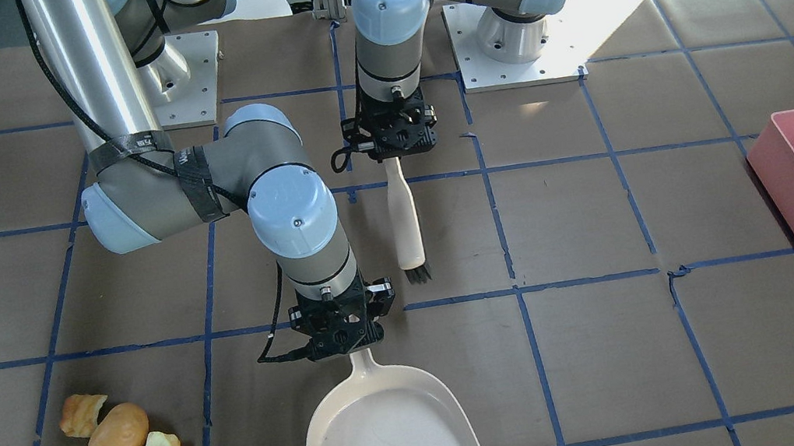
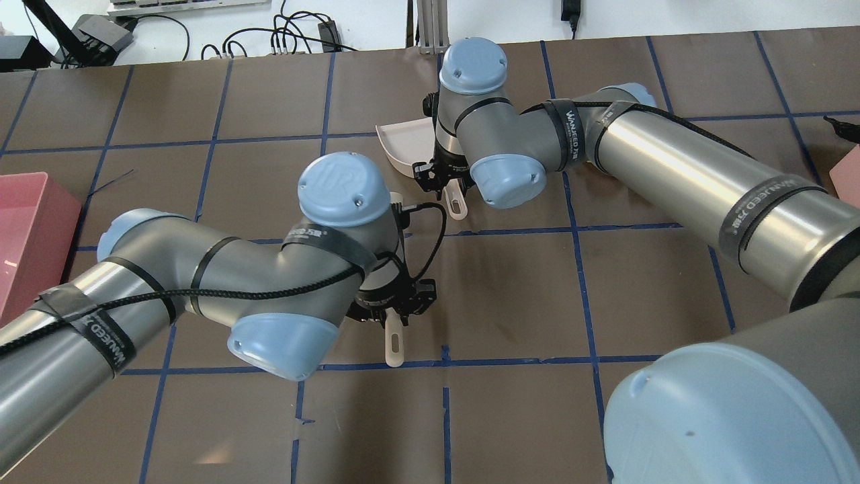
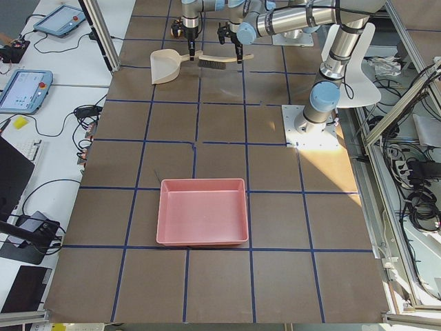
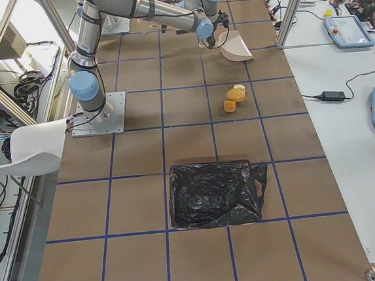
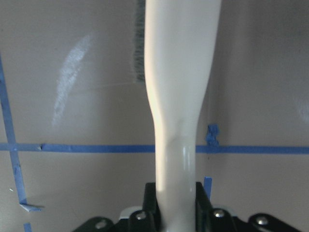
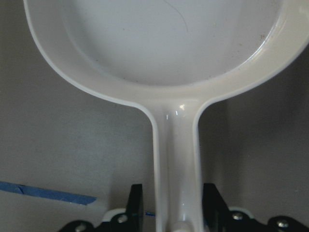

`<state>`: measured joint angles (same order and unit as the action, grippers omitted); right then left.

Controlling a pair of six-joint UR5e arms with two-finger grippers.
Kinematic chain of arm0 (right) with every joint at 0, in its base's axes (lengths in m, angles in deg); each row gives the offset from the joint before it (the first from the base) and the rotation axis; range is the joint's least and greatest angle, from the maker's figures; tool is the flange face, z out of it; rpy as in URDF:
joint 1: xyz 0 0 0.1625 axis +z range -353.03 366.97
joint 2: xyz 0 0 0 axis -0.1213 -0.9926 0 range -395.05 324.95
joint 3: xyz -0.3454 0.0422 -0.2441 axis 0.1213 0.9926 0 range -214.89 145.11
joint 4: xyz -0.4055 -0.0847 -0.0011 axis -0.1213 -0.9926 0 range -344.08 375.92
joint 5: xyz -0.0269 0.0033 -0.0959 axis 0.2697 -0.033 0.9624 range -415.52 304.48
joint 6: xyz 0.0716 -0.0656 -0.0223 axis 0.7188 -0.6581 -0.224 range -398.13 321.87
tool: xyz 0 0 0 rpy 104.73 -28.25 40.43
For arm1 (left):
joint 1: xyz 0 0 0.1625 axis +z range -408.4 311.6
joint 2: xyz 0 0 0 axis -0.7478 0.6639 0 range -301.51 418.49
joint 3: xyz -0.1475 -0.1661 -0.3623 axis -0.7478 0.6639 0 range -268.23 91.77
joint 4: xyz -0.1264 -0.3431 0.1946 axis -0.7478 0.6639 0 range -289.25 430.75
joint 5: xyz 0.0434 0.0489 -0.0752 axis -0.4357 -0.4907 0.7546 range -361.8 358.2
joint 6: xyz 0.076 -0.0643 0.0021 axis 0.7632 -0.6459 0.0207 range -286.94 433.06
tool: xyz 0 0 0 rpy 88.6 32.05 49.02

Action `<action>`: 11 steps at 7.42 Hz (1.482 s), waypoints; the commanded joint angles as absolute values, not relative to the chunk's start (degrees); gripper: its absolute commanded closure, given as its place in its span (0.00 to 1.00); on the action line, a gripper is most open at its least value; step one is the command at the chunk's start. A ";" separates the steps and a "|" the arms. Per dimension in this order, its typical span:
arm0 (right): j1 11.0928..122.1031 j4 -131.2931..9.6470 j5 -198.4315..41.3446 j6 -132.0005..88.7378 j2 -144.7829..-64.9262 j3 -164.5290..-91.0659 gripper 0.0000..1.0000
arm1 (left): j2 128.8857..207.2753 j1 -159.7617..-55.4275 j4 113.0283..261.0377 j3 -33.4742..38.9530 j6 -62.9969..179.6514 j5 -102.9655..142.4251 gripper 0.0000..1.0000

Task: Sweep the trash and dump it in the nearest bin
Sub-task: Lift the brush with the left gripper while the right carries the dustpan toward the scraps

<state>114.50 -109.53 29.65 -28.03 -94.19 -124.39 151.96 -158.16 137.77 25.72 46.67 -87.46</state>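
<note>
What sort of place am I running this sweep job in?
Most likely a robotics lab test cell, not a home or kitchen. Metal base plates bolted onto a table papered brown and gridded with blue tape carry the robot, and teach pendants sit on side benches.
</note>
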 commanded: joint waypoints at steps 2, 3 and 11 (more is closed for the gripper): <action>113.50 -109.41 29.64 -28.63 -94.37 -123.66 0.59 | 158.65 -153.43 140.78 13.86 48.01 -86.35 1.00; 112.88 -108.63 29.73 -30.21 -95.59 -123.22 0.59 | 161.03 -153.25 143.59 8.24 50.01 -85.83 1.00; 93.80 -79.28 30.00 -51.40 -114.31 -118.57 0.63 | 162.20 -146.13 164.01 -7.55 62.69 -85.56 1.00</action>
<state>94.63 -81.59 30.41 -50.66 -112.48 -119.05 162.66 -146.37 163.90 -7.86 62.49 -85.63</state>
